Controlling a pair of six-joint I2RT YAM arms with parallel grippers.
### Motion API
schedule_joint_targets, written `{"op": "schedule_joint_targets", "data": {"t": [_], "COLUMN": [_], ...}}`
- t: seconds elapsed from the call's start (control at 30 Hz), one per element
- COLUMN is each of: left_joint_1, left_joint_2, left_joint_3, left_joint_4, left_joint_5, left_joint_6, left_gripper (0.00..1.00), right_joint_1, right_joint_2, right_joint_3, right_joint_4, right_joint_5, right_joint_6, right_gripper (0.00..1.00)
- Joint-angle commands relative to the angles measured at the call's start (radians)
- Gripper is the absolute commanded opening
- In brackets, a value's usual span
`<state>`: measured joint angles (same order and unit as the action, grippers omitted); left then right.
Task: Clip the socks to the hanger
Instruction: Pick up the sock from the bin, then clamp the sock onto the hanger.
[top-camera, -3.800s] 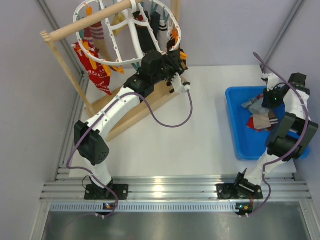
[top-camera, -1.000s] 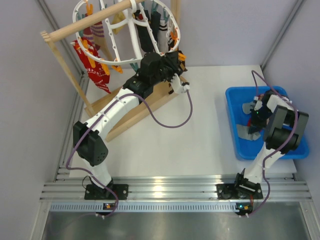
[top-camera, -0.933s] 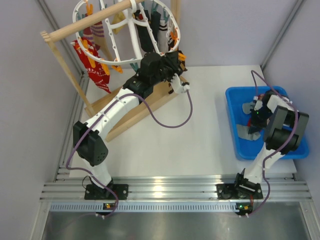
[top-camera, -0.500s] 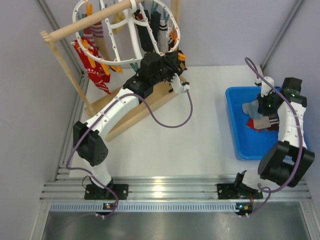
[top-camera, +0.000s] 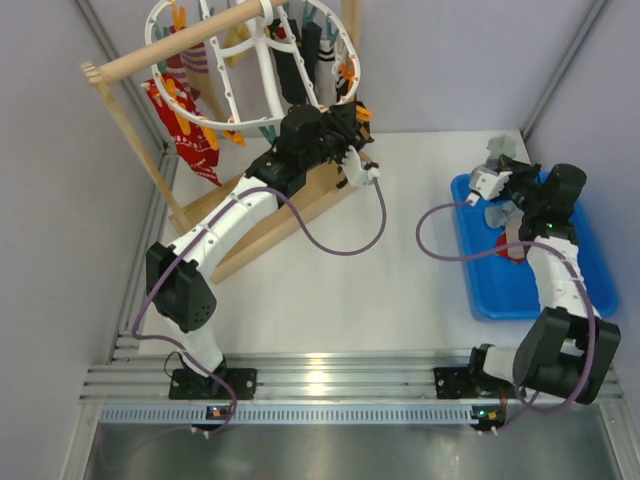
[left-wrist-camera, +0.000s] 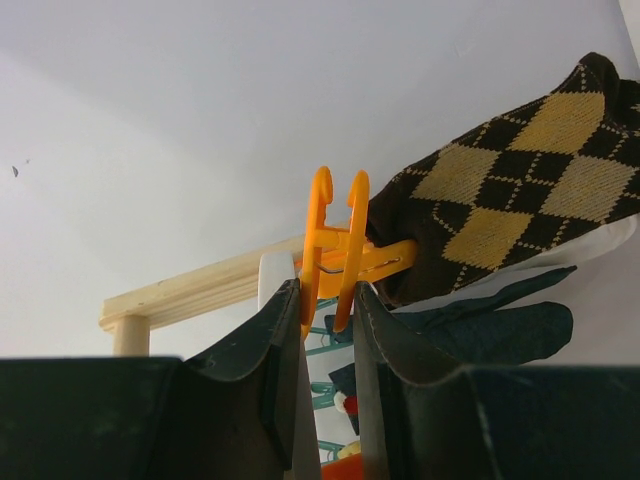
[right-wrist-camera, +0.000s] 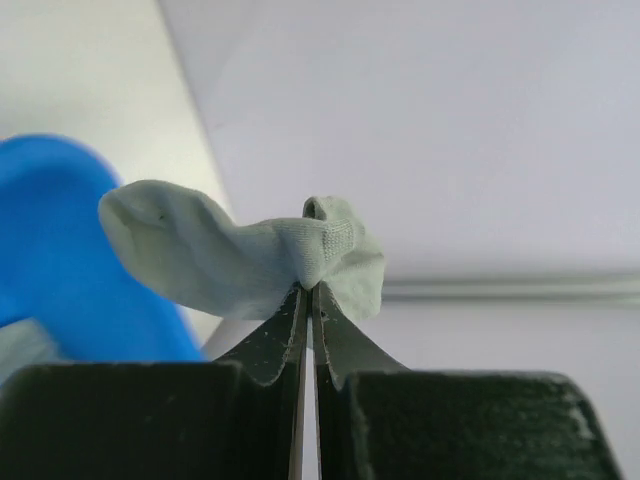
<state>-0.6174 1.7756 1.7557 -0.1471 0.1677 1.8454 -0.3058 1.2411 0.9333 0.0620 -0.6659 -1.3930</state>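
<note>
we see left fingers (left-wrist-camera: 272, 345) pinching an orange clip (left-wrist-camera: 335, 232), right fingers (right-wrist-camera: 340, 350) clenching a grey sock (right-wrist-camera: 230, 262), seemingly above a bin (top-camera: 468, 268).

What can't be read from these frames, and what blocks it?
Top view: the right arm covers part of the blue bin, so its socks cannot be counted.
Left wrist view: the argyle sock is cut off by the right edge.
Top view: the orange clip is partly hidden behind the left arm.
</note>
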Motion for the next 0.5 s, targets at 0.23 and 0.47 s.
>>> {"op": "schedule_joint_targets", "data": {"t": [0.23,0.47], "left_joint_1": [0.004,0.004], "left_joint_2": [-0.021,-0.028], "left_joint_3": [-0.019,-0.033], "left_joint_4": [0.017,0.072], "left_joint_5": [0.067,0.088], "left_joint_6": [-0.095,-0.124], "left_gripper": [0.00,0.00], "right_joint_1": [0.229,0.401], "right_joint_2": [0.300,0.370], "right_joint_3": [-0.065,-0.013], "right_joint_4": [1.174,1.178], "right_joint_5": [-0.161,-0.144], "right_joint_6": [-0.118,-0.149], "right_gripper": [0.00,0.00]}}
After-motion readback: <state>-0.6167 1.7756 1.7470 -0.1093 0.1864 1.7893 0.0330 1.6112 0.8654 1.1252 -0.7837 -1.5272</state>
